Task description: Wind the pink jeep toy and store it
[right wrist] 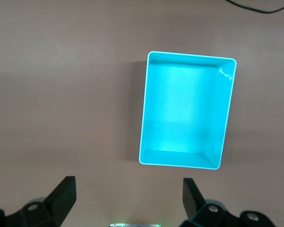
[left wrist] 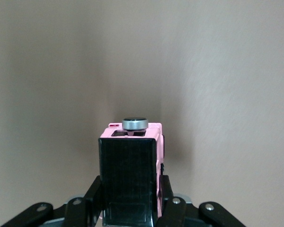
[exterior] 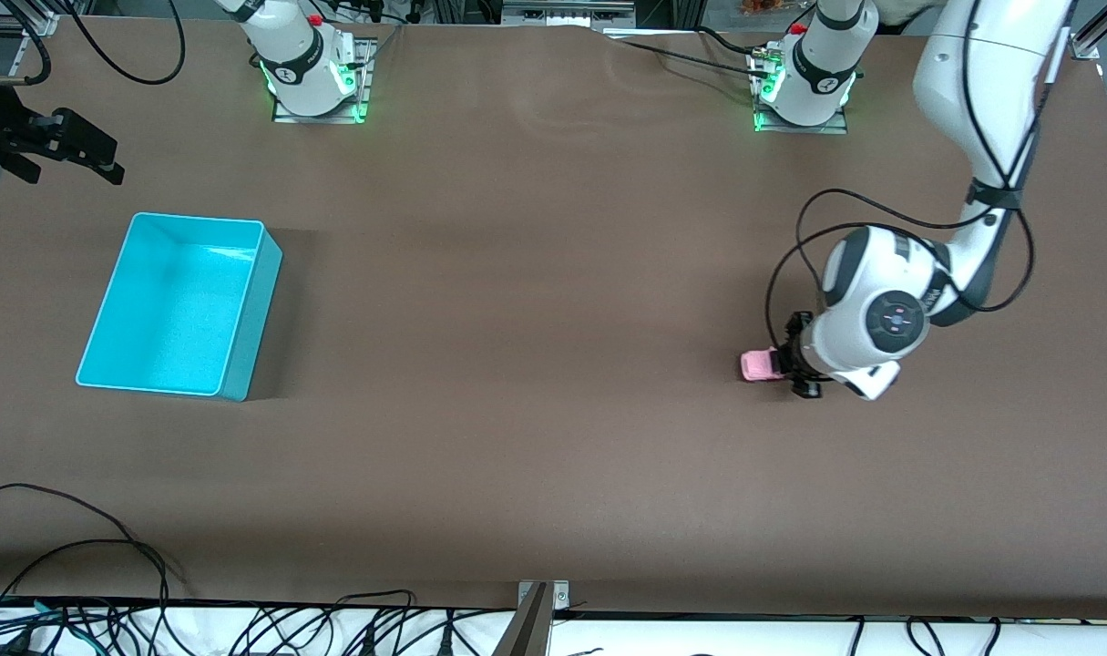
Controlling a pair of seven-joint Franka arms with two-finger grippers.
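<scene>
The pink jeep toy (exterior: pixel 759 365) is tiny, with a light pink body and a black roof. It is held a little above the table surface toward the left arm's end. My left gripper (exterior: pixel 793 366) is shut on it. In the left wrist view the jeep (left wrist: pixel 128 170) fills the space between the gripper's (left wrist: pixel 131 188) black fingers (left wrist: pixel 95 190), with a grey spare wheel (left wrist: pixel 135 124) on its end. The cyan bin (exterior: pixel 175 305) stands empty toward the right arm's end. My right gripper (exterior: pixel 72 164) waits open and empty, up beside the bin. The right wrist view shows it (right wrist: pixel 128 189) and the bin (right wrist: pixel 182 111).
Brown table with both arm bases (exterior: pixel 312 73) along its edge farthest from the front camera. Black cables (exterior: pixel 88 547) lie along the edge nearest to that camera. A wide stretch of bare table (exterior: pixel 517 319) lies between the jeep and the bin.
</scene>
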